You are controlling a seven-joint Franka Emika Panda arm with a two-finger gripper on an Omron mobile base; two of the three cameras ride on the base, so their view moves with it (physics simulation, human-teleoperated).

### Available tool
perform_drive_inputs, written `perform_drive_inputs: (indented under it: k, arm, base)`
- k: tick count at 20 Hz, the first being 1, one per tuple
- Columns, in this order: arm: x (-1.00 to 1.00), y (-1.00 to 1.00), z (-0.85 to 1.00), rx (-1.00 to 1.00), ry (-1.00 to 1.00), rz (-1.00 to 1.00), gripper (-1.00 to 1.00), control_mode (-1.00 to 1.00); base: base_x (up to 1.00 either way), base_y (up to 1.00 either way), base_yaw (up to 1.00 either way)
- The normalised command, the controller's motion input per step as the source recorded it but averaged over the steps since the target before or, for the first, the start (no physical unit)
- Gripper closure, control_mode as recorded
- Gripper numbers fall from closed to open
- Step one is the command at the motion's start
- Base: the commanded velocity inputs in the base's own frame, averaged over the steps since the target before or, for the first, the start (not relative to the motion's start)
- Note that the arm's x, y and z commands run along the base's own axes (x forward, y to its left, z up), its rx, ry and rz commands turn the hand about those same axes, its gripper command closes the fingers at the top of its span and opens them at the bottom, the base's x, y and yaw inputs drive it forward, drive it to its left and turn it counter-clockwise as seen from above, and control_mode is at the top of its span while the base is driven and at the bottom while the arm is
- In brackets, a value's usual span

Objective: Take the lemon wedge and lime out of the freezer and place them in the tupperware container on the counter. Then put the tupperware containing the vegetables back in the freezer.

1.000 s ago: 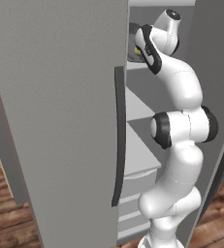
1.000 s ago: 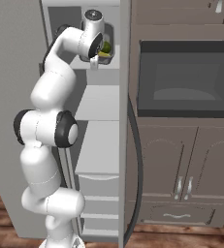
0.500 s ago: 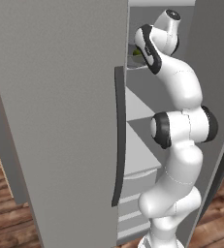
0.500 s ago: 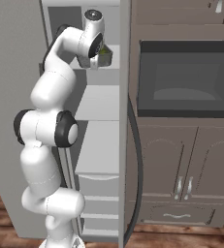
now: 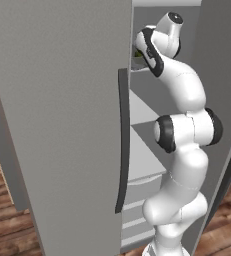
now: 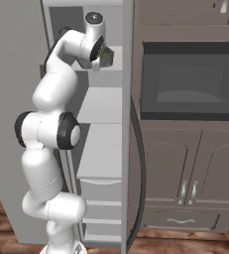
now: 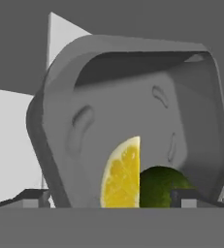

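Freezer (image 5: pixel 62 125) work, left base view first. My arm reaches past the open door and its dark bar handle (image 5: pixel 122 140) to the upper shelf (image 5: pixel 141 69). My end effector (image 5: pixel 138 54) hangs there, right over the tupperware container (image 5: pixel 136 63), which shows as a dark sliver with a hint of green.

Right base view: the container sits on that upper shelf just under my hand, and the lime (image 6: pixel 102 51) peeps out beside my wrist. I cannot tell from this side how wide the jaws stand.

Hand view: my two fingertips (image 7: pixel 33 196) stand wide apart, one at each lower corner, pinching nothing that I can see. The container's open mouth faces me, its rim a rounded square. The lemon wedge (image 7: pixel 120 174) and the lime lie inside against the near wall, touching each other. The wedge stands on edge with its cut face toward me. Its long axis runs up and down this view along the straight edge, and the rind curves off to the left. The lime is round and gives no direction.

I judge this the closing step, with the filled container set in the freezer. The next move calls for a straight pull-back with the jaws kept wide, so that neither tip catches the rim and drags the tub off the shelf.
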Motion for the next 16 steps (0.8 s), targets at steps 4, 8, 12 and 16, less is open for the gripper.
perform_drive_inputs:
  k: [4,8,12,16]
  arm:
    - [0.42,0.21,0.05,0.0,-0.05,-0.02,-1.0,-1.0]
    - [-0.52,-0.22,0.27,0.0,-0.1,0.0,-1.0,-1.0]
    - [-0.7,-0.16,0.28,0.0,-0.16,0.0,-1.0,-1.0]
    - [-0.81,0.0,0.05,0.0,-0.15,0.0,-1.0,-1.0]
  base:
    - [0.0,0.0,0.0]
    - [0.0,0.0,0.0]
    - [0.0,0.0,0.0]
    - [0.0,0.0,0.0]
